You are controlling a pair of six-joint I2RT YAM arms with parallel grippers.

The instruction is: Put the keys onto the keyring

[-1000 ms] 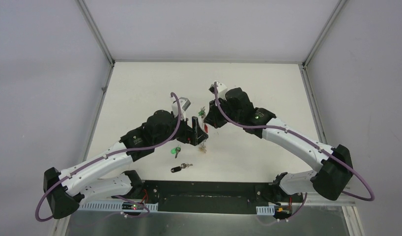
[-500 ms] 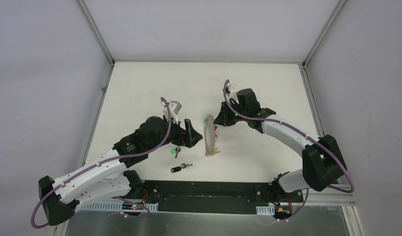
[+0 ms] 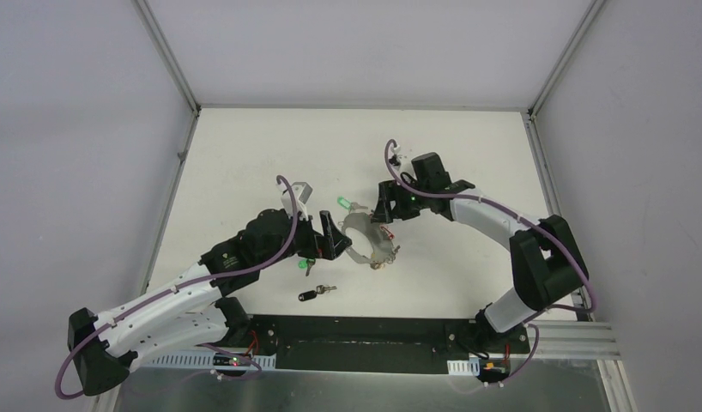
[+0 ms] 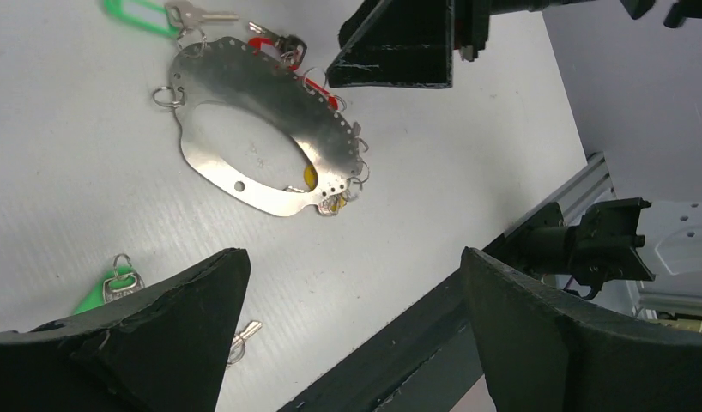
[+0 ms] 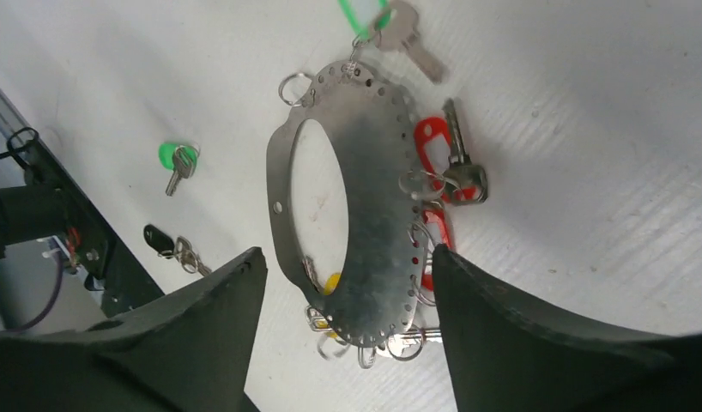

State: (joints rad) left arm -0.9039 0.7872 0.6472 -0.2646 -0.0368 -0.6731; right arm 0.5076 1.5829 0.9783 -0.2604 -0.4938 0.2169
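The keyring (image 3: 382, 249), a flat grey metal ring with small holes, lies on the table, strung with red-, yellow- and green-tagged keys. In the right wrist view the keyring (image 5: 373, 215) shows below my open right gripper (image 5: 347, 253), its near end between the spread fingers with gaps on both sides. My right gripper (image 3: 384, 206) hovers at the ring's far edge. My left gripper (image 3: 328, 236) stands wide open just left of it, holding nothing. The green-capped key (image 3: 306, 265) and the black-capped key (image 3: 311, 294) lie loose near the front. The left wrist view shows the keyring (image 4: 262, 129), the green-capped key (image 4: 107, 287) and my left gripper (image 4: 352, 257).
The white table (image 3: 245, 154) is fenced by a metal frame and grey walls. A black base rail (image 3: 356, 330) runs along the near edge, close in front of the black-capped key (image 5: 159, 240). The green-capped key (image 5: 178, 163) lies left of the ring.
My right gripper has opened, and the keyring, held upright before, now lies flat on the table. My left gripper drew back to the left and opened wider.
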